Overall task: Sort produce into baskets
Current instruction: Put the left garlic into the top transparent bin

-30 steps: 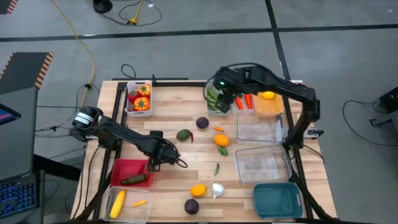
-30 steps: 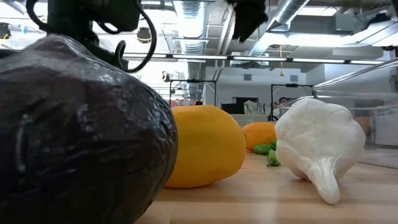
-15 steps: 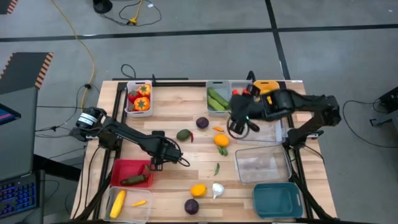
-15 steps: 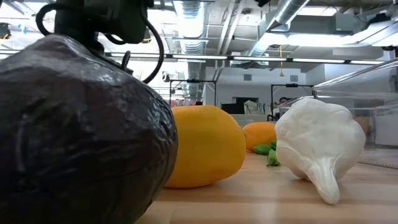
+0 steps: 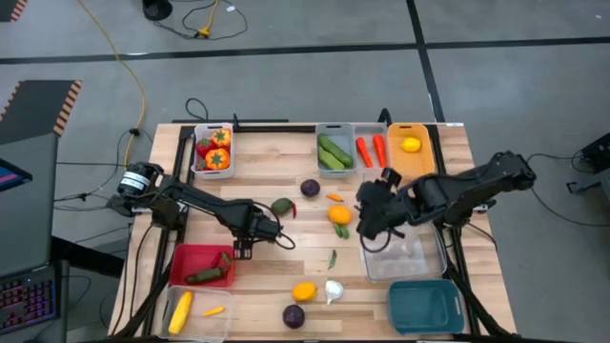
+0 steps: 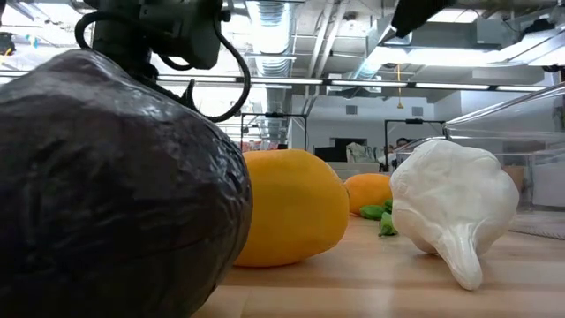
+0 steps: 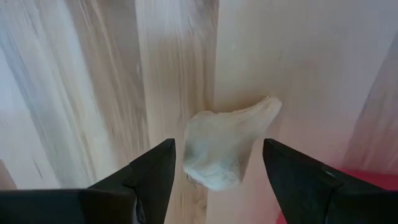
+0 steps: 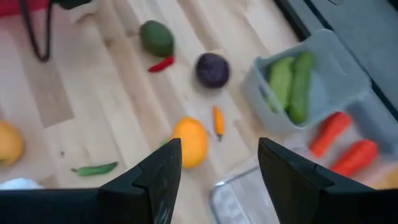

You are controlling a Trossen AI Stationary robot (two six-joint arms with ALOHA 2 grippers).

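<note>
In the low view a big dark purple round toy vegetable [image 6: 106, 194] fills the front and hides most of the wooden bench [image 6: 371, 287]; behind it sit a yellow lemon [image 6: 296, 208] and white garlic [image 6: 455, 208]. The left tool [image 7: 217, 165] is spread over a pale blurry lump [image 7: 224, 146] that is hard to make out. Farther off, the right tool [image 8: 214, 158], also spread and holding nothing, hangs above an orange round fruit [image 8: 189, 142], near the grey bin with green cucumbers [image 8: 305, 81].

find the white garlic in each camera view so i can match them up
High view: white garlic near the table's front edge, just right of an orange round fruit.
Low view: garlic right of centre, close to the camera, the same orange fruit on its left.
Left wrist view: not clearly in it.
Right wrist view: not clearly in it.
Shared landmark: the orange fruit beside it.
</note>
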